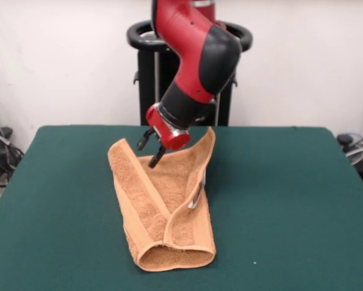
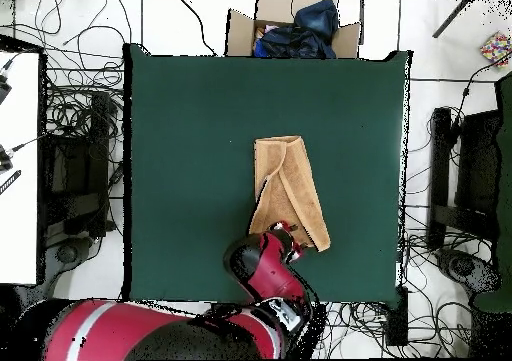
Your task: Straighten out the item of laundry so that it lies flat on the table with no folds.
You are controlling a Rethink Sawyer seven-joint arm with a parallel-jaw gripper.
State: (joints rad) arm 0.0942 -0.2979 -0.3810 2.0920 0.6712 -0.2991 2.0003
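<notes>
An orange-tan terry towel (image 1: 163, 206) lies near the middle of the green counter (image 1: 291, 200), both long sides folded inward. The red arm's claw (image 1: 151, 148) hovers over its far end, black fingers (image 1: 155, 159) parted, holding nothing.

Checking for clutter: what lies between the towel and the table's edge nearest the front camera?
Only bare green table shows there below the towel, seen in the front view.

Towel (image 1: 163, 206) folded mid-table (image 1: 291, 200), hand (image 1: 150, 150) above its far edge
</notes>
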